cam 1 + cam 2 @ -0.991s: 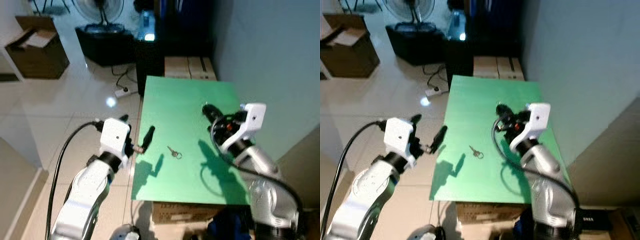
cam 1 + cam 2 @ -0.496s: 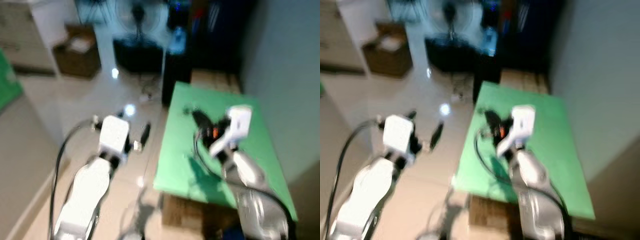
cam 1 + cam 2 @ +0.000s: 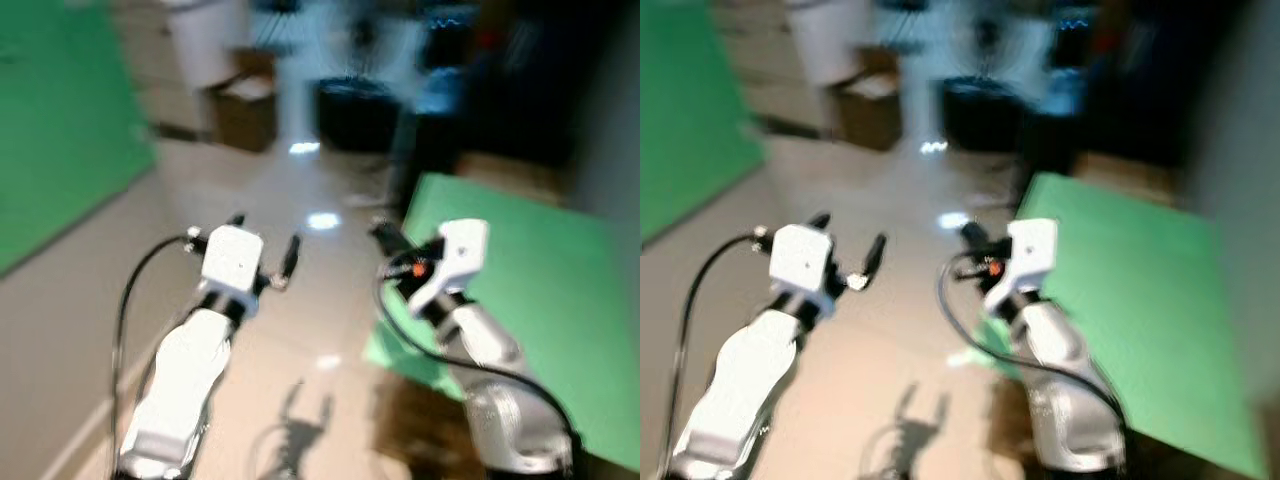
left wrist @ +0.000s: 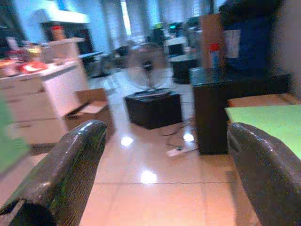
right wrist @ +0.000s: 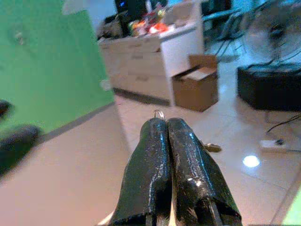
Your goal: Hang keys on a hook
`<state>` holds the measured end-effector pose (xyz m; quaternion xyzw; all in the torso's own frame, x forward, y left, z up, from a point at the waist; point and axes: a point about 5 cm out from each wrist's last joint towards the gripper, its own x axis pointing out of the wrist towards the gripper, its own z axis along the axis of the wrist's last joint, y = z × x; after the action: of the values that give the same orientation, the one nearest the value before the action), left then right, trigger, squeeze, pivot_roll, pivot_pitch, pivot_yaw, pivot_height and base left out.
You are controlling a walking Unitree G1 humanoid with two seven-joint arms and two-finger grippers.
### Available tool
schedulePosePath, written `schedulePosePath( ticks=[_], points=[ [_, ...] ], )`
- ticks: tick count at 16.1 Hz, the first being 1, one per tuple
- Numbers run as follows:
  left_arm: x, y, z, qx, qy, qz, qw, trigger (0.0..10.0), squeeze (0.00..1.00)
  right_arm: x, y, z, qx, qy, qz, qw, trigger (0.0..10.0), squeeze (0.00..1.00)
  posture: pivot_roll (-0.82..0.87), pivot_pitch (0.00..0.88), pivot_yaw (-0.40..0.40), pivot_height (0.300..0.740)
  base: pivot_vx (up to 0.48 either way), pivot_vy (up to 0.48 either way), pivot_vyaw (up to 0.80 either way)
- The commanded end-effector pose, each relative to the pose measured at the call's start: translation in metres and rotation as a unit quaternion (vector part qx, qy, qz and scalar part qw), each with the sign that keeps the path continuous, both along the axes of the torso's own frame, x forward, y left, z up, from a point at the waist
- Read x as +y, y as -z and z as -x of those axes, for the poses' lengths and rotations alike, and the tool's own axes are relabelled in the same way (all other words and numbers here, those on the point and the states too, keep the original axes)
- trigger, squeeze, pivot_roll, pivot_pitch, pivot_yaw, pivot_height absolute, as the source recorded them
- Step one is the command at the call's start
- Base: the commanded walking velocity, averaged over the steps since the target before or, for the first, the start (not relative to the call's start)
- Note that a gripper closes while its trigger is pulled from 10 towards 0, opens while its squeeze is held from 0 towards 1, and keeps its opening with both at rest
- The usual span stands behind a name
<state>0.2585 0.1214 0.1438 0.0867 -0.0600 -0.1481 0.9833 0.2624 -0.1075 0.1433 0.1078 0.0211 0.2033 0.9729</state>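
I read the right end effector (image 5: 162,123) pinched on the keys (image 5: 159,113), left end effector (image 4: 160,165) wide open and empty; pickup done, hanging remains, no hook identified.

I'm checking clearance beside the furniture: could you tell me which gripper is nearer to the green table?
Right. The right gripper hovers at the left edge of the green table, shut on the keys. The left gripper is open over the floor, well off to the side.
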Motion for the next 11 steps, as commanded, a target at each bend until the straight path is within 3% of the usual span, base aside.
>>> schedulePosePath(
  ticks=[1, 5, 11],
  points=[
    [0.004, -0.001, -0.003, -0.004, -0.012, -0.015, 1.000, 10.0, 0.00, 0.004, -0.001, -0.003, -0.003, -0.002, 0.000, 1.000, 10.0, 0.00, 0.05, 0.000, 0.007, 0.740, 0.000, 0.000, 0.80],
    [0.009, -0.001, -0.010, -0.004, -0.034, -0.009, 0.999, 10.0, 0.00, 0.005, 0.002, -0.007, 0.000, -0.001, 0.004, 1.000, 10.0, 0.00, 0.05, 0.000, 0.007, 0.740, 0.000, -0.258, 0.80],
    [0.010, 0.002, -0.007, -0.005, -0.045, -0.009, 0.999, 10.0, 0.00, 0.006, 0.001, -0.013, -0.006, -0.016, 0.017, 1.000, 10.0, 0.00, 0.06, 0.000, -0.010, 0.740, 0.000, -0.374, 0.80]
  ],
)
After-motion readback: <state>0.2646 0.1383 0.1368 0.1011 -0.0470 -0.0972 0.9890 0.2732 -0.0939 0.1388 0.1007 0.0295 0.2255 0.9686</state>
